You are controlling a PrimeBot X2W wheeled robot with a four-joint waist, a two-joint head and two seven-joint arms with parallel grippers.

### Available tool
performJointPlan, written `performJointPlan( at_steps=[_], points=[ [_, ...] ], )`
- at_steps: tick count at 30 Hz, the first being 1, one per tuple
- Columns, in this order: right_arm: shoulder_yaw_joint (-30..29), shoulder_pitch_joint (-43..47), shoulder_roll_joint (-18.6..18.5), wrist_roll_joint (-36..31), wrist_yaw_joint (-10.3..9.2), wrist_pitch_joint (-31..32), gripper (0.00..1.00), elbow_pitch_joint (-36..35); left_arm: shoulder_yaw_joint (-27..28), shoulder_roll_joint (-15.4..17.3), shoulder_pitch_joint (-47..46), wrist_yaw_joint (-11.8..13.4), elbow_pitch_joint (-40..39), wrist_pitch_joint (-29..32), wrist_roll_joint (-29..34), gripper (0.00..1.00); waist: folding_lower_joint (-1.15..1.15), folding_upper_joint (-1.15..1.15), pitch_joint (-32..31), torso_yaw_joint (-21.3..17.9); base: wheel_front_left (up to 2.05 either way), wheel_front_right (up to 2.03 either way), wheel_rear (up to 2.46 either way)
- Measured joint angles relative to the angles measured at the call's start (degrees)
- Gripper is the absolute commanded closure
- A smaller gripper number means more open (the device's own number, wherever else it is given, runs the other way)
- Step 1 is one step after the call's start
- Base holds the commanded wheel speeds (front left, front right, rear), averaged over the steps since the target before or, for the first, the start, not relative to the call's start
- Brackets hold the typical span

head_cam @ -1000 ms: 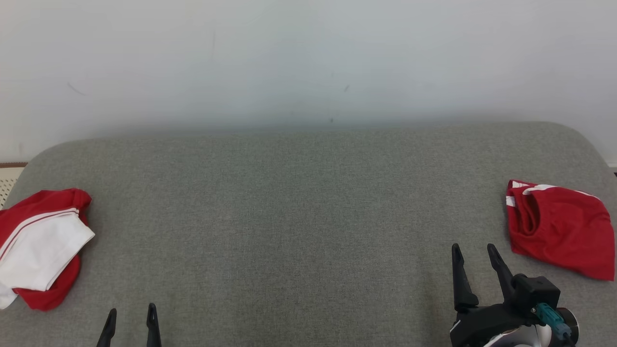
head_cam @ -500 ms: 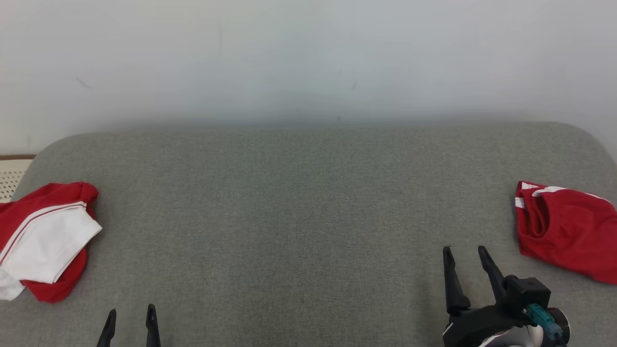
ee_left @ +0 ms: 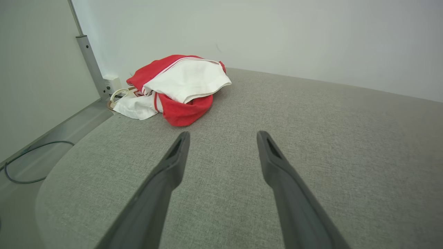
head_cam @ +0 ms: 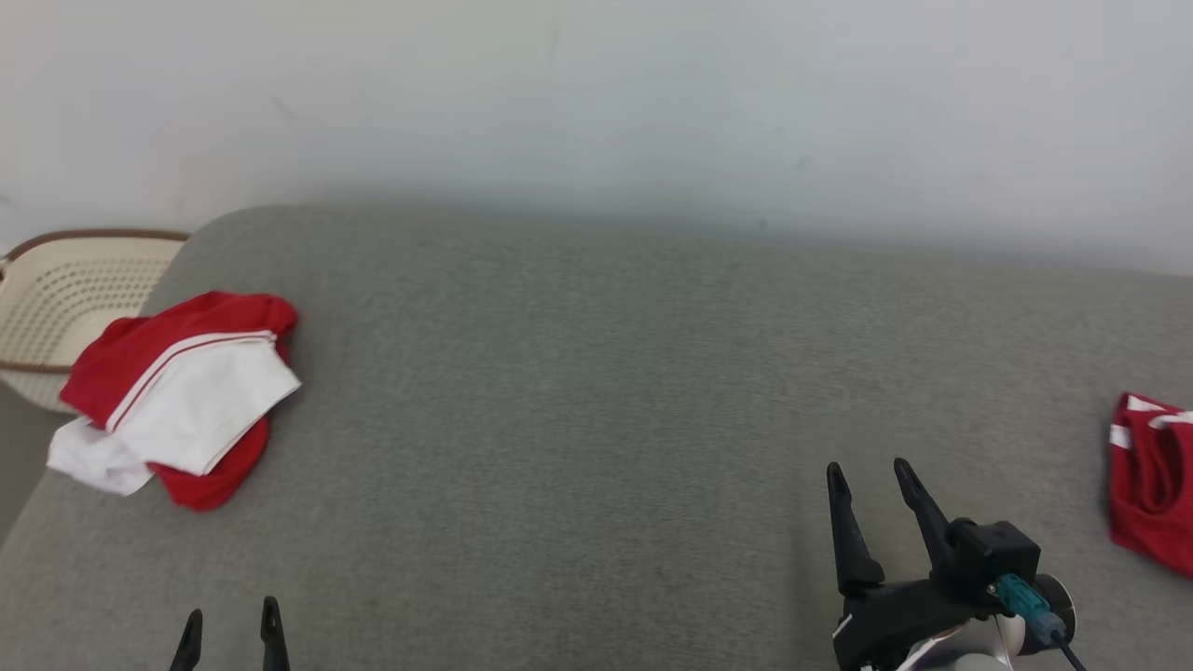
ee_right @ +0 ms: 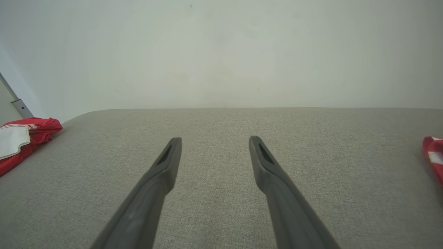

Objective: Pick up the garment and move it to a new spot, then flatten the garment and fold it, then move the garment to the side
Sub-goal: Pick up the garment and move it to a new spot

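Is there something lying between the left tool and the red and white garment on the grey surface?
Nothing visible. Only bare grey surface lies between the open left tool and the red and white garment.

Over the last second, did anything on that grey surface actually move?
Only the robot's view swung toward its left: a basket now shows beside the red-and-white garment. It and the red garment lie as before, untouched. The left claw and right claw stay open, empty.

Left end effector spread, empty; red-white garment ahead, possibly overhanging cushion edge.
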Motion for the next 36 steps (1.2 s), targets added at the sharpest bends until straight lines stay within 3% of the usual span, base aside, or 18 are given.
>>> performJointPlan(
  at_steps=[18, 28, 36],
  points=[
    [3.9, -3.4, 0.0, -0.2, 0.00, 0.0, 0.00, 1.2, 3.5, 0.0, -1.1, 0.9, 0.6, 0.0, -2.0, 0.00, 0.00, 0.00, 2.8, 12.9, 0.00, 0.00, 0.00],
    [3.7, -3.5, 0.0, -0.8, 0.00, 0.0, 0.00, 1.5, 5.1, 0.0, -2.9, -1.2, 0.7, 0.0, -4.1, 0.00, 0.00, 0.00, 5.1, 12.9, 0.00, 0.00, 0.00],
    [3.6, -5.5, -0.1, -2.9, 0.00, 0.0, 0.00, 0.7, 8.1, 0.7, -9.9, -5.3, 5.6, 0.0, -5.0, 0.00, 0.01, 0.01, 8.2, 11.6, 0.00, 0.00, 0.00]
  ],
)
